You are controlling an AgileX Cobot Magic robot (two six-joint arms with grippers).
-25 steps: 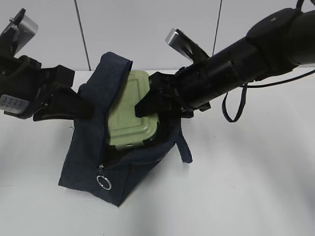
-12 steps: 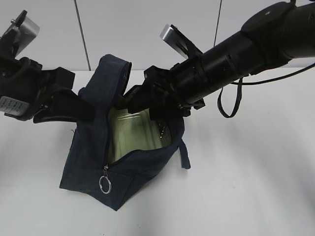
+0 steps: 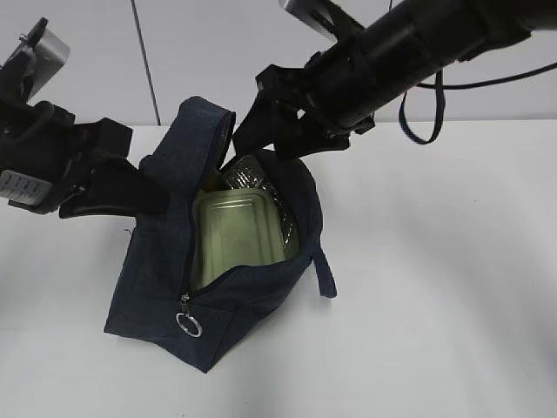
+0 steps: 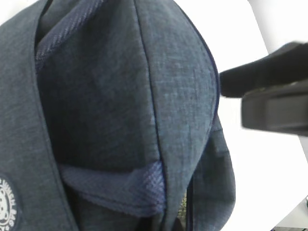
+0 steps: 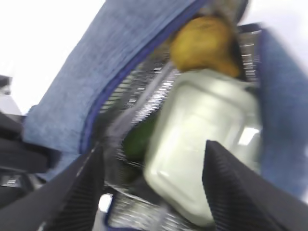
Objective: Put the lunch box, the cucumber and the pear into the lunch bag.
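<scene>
Item, nearest: lunch bag (image 3: 222,287), dark navy, standing on white table (image 3: 435,305), mouth gaping upward, ring pull (image 3: 188,325) hanging at front lower corner, zipper undone along facing edge.

Inside bag: lunch box (image 3: 239,233), pale green lid up, now sunk below rim; a second ago propped on edge, half out of mouth, pinched by right gripper. Long axis running from front of bag toward back, roughly flat, slightly tilted.

Beside box, per right wrist view: cucumber (image 5: 139,139), dark green, wedged along box's side against foil lining, lengthwise with box as far as visible; pear (image 5: 204,43), yellow-orange, at far end of box, touching it; neck direction not discernible through blur.

Left of bag: left gripper (image 3: 130,187), jaws together, clamped on bag's side wall, holding mouth open.

Farthest, above rear rim: right gripper (image 3: 261,131), jaws apart, empty, lifted clear since release.

Judged: all three items lodged in bag; packing apparently complete, zipper unclosed.
</scene>
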